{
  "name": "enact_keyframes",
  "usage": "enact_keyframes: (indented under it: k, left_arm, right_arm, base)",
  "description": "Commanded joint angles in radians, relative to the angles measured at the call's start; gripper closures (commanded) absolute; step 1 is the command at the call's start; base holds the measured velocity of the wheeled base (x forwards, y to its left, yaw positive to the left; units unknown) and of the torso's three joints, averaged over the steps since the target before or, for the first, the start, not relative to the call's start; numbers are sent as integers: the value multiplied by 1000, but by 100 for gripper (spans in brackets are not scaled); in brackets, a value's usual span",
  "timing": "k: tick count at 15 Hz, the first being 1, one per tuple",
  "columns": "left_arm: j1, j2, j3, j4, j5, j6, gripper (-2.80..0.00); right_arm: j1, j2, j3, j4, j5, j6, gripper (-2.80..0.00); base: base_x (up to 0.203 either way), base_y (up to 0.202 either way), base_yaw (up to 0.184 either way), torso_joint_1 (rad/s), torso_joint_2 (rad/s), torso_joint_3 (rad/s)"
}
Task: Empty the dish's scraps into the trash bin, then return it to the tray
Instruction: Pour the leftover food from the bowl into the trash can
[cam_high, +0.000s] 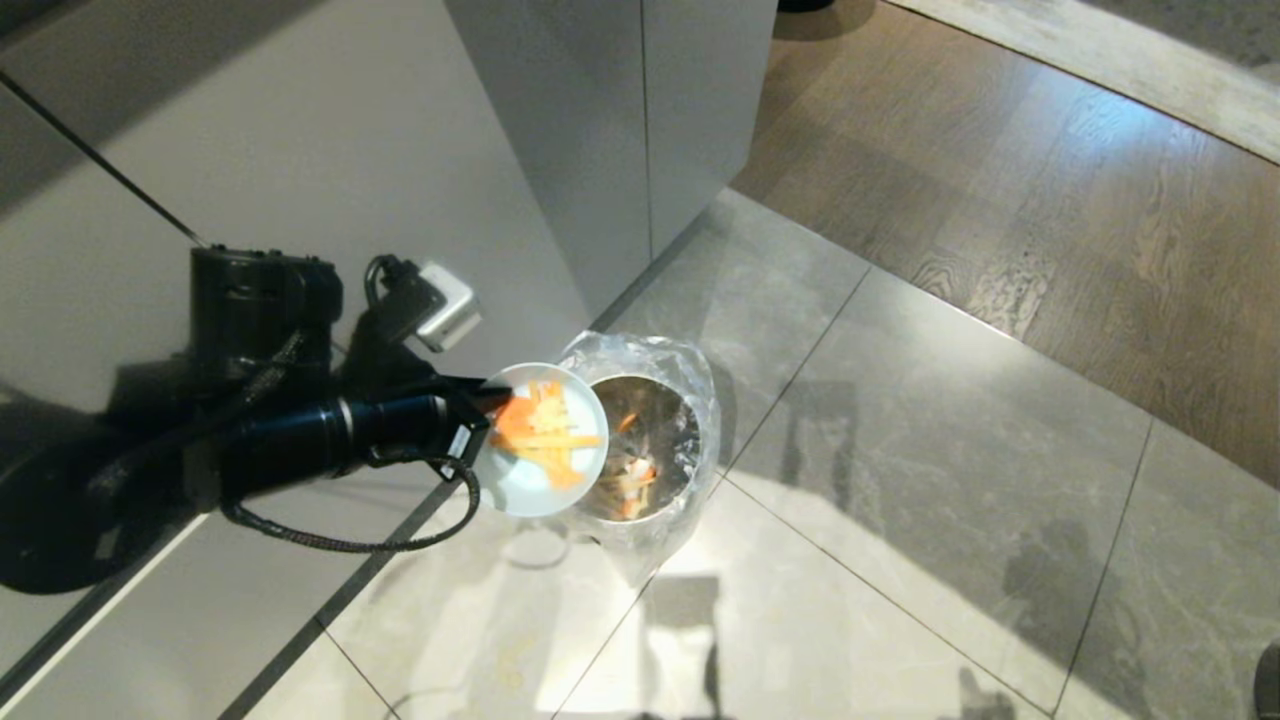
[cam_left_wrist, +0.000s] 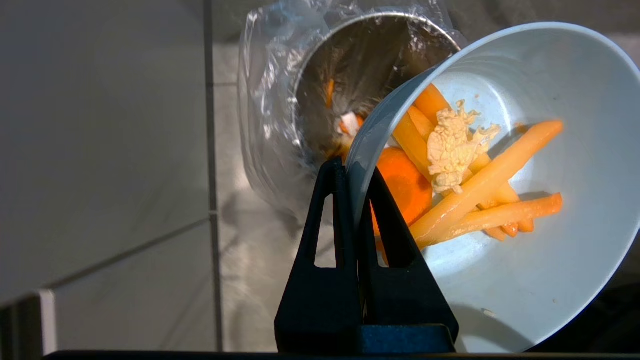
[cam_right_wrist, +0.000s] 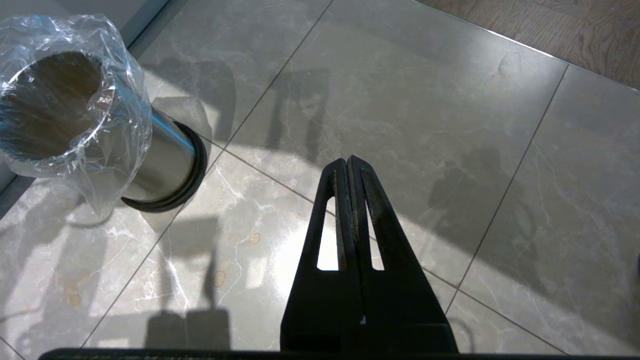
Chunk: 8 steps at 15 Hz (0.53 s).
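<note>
One tilted dish, its lip not yet past the bin's rim

Every place below is taken from the trash bin (cam_high: 645, 440), which stands on the tiled floor (cam_high: 900, 450) close to the foot of a pale cabinet (cam_high: 610, 130). The dish (cam_high: 545, 445) hangs in the air against the bin's side nearest the left arm, its far edge overlapping the bagged rim when seen from the head. It is tipped towards the bin's mouth, but not steeply. The scraps (cam_left_wrist: 465, 175) are all in the dish, a loose heap of orange and yellow strips with a pale crumpled piece on top; their long axes run roughly across the bowl towards the tool-side rim. Other bits of food already lie at the bottom of the bin.

The left tool (cam_left_wrist: 356, 172) is closed on the dish's rim, one finger inside the bowl beside an orange chunk and one outside, on the side of the dish turned away from the bin. So the bin lies straight beyond the dish from the tool, and I judge that a further roll of the wrist is what the pour needs, with the low lip carried over the opening first.

The right tool (cam_right_wrist: 350, 167) hangs well away from the bin over bare floor, fingers pressed together and holding nothing. No tray shows in any view
</note>
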Motion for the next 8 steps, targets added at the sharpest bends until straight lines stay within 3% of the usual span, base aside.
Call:
enact_keyframes:
  k: [1, 3, 6, 8]
  left_arm:
    - [-2, 79, -12, -69, 1, 100, 0]
    - [-1, 120, -16, -99, 8, 214, 0]
    - [-1, 178, -82, -103, 15, 436, 0]
    - [-10, 229, -131, -102, 11, 532, 0]
  right_arm:
    - [0, 1, 0, 0, 0, 0, 0]
    - [0, 0, 0, 0, 0, 0, 0]
    - [0, 0, 0, 0, 0, 0, 0]
    - [0, 0, 0, 0, 0, 0, 0]
  base:
    - [0, 0, 0, 0, 0, 0]
    - [0, 0, 0, 0, 0, 0]
    - [0, 0, 0, 0, 0, 0]
    - [0, 0, 0, 0, 0, 0]
